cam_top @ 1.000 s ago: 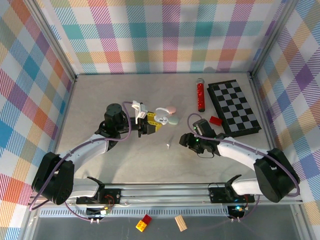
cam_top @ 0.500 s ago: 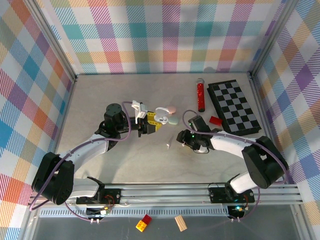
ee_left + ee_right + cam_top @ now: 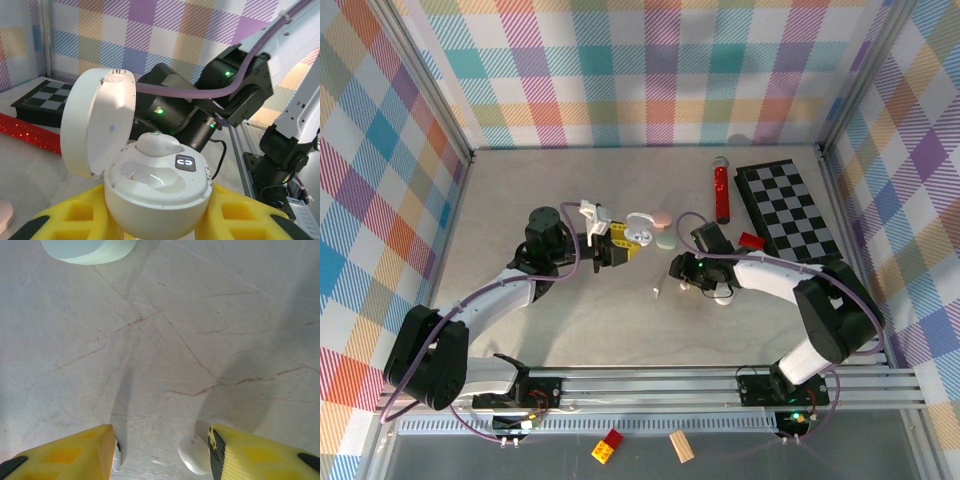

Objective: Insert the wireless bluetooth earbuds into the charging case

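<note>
My left gripper is shut on a white charging case, holding it above the table with its lid open. In the left wrist view the case sits between the yellow fingers; one white earbud lies in the far socket and the near socket is bare. My right gripper hangs low over the table, open. In the right wrist view a white earbud lies on the table just inside the right finger, and a small white piece shows by the left finger. A white earbud lies beside that gripper.
A pale green case and a pink case lie just behind the grippers; the green one is at the top of the right wrist view. A red glitter microphone, a red brick and a chessboard sit at the back right.
My right gripper has moved left and away from me, toward the loose earbud and the cases, and narrowed slightly. The left gripper has held the open case nearly still.
</note>
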Controlling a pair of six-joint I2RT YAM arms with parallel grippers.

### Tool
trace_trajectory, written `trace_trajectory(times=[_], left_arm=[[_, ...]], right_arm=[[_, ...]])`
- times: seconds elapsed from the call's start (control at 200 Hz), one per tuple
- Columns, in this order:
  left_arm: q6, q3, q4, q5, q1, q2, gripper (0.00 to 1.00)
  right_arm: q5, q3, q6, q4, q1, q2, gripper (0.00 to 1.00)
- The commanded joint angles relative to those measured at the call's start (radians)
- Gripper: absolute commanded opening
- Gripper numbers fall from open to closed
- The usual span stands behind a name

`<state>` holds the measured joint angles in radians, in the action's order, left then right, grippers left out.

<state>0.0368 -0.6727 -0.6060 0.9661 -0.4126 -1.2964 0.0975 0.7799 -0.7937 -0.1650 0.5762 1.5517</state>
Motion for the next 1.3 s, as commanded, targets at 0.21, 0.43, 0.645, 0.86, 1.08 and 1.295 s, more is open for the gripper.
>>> trace_trajectory(times=[0.21,0.43,0.645,0.86,1.08,1.295], left_arm=[[-0.109,0.037,-0.195,-0.033,0.092,0.026,0.32],[-0.207,0.071,-0.348,-0.066,0.143,0.01,0.32],[-0.245,0.093,-0.403,-0.114,0.18,0.022,0.32],[-0.232,0.087,-0.367,-0.113,0.189,0.035,0.32],[-0.233,0.085,-0.365,-0.103,0.189,0.035,0.32],[-0.235,0.086,-0.367,-0.099,0.188,0.035,0.32]], right_arm=[[-0.213,0.07,0.377,-0.255,0.071,-0.118,0.52],[-0.39,0.16,0.478,-0.391,0.199,-0.018,0.49],[-0.489,0.252,0.493,-0.448,0.276,0.118,0.45],[-0.615,0.338,0.535,-0.528,0.324,0.235,0.42],[-0.657,0.374,0.554,-0.557,0.343,0.29,0.39],[-0.686,0.396,0.56,-0.574,0.352,0.322,0.33]])
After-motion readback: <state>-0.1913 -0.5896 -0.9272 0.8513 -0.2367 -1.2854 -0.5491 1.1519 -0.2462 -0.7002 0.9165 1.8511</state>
